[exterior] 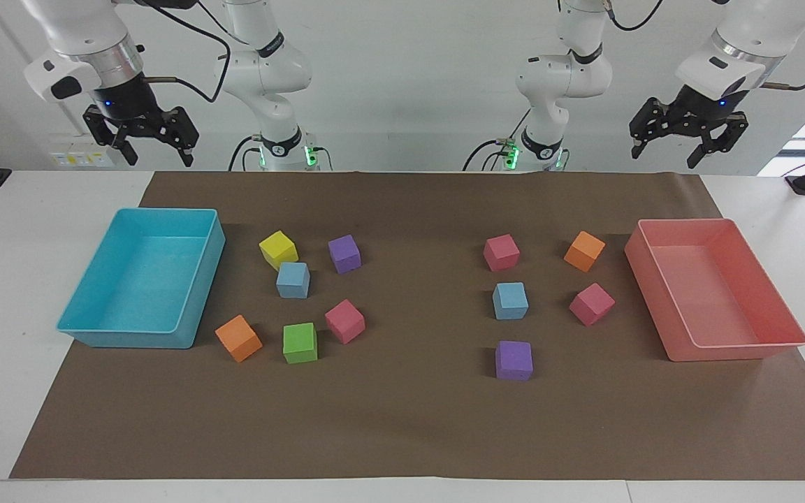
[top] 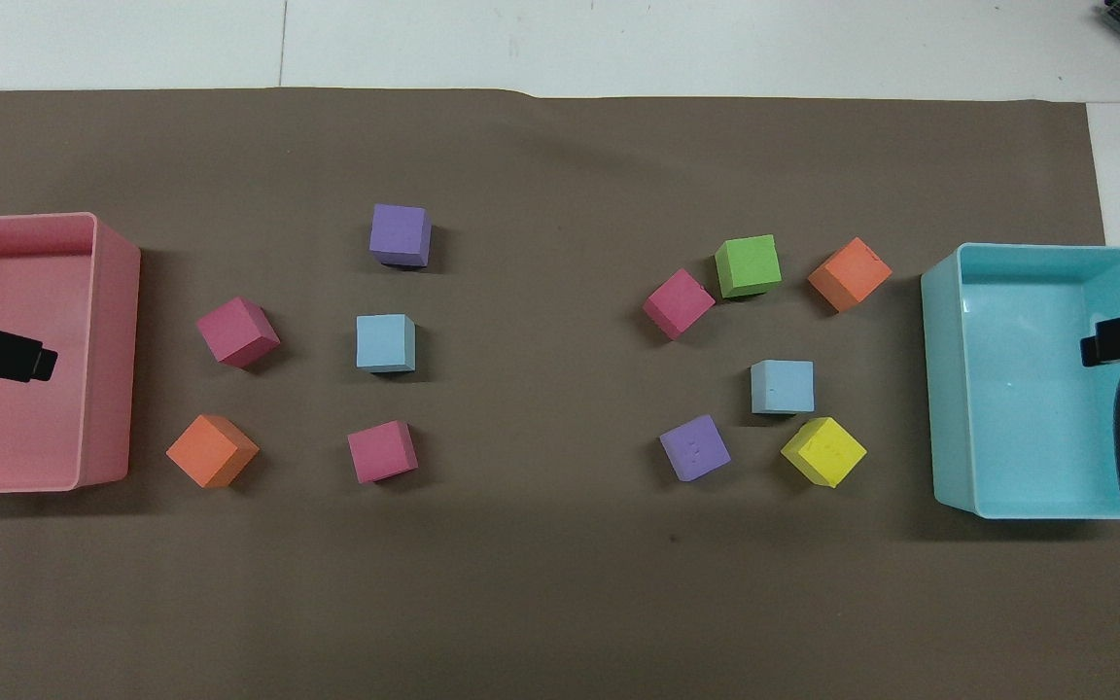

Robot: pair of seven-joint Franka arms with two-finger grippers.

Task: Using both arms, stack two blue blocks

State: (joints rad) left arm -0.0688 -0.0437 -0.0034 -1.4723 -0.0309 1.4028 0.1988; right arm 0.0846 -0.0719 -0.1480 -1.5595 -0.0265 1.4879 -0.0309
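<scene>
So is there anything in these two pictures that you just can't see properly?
- Overhead view: the left gripper and right gripper show only their tips; the picture's edges cut off the rest.
- Overhead view: the pink tray runs off the edge.
- Facing view: the tops of both arms are cut off.

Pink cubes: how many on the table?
3, none hidden. Two sit by the pink tray: one nearer the robots, one beside the blue cube. The third sits beside the green cube.
</scene>
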